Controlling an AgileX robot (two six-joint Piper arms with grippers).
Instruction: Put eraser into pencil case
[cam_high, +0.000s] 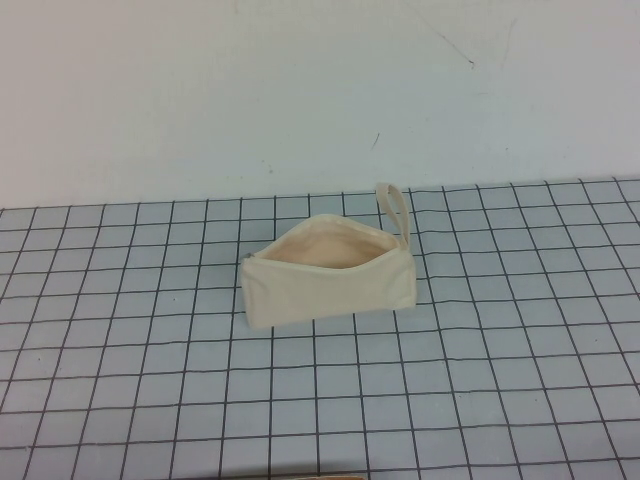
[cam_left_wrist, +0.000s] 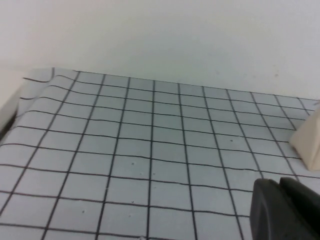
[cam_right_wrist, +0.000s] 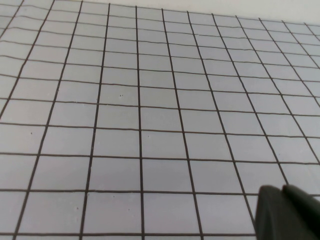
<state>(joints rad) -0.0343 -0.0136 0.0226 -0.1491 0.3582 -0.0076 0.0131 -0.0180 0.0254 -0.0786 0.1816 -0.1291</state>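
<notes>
The pencil case (cam_high: 330, 272), a cream canvas pouch, stands in the middle of the gridded mat with its zip mouth open and its peach lining showing. Its loop strap (cam_high: 395, 205) rises at the far right end. A corner of it also shows in the left wrist view (cam_left_wrist: 309, 142). The eraser shows in no view. Neither arm appears in the high view. My left gripper (cam_left_wrist: 280, 186) is shut and empty, well above the mat to the left of the pouch. My right gripper (cam_right_wrist: 282, 189) is shut and empty over bare mat.
The grey gridded mat (cam_high: 480, 380) covers the table up to a white back wall (cam_high: 300, 90). The mat's left edge and a pale table border show in the left wrist view (cam_left_wrist: 10, 107). A thin tan strip (cam_high: 310, 477) lies at the near edge.
</notes>
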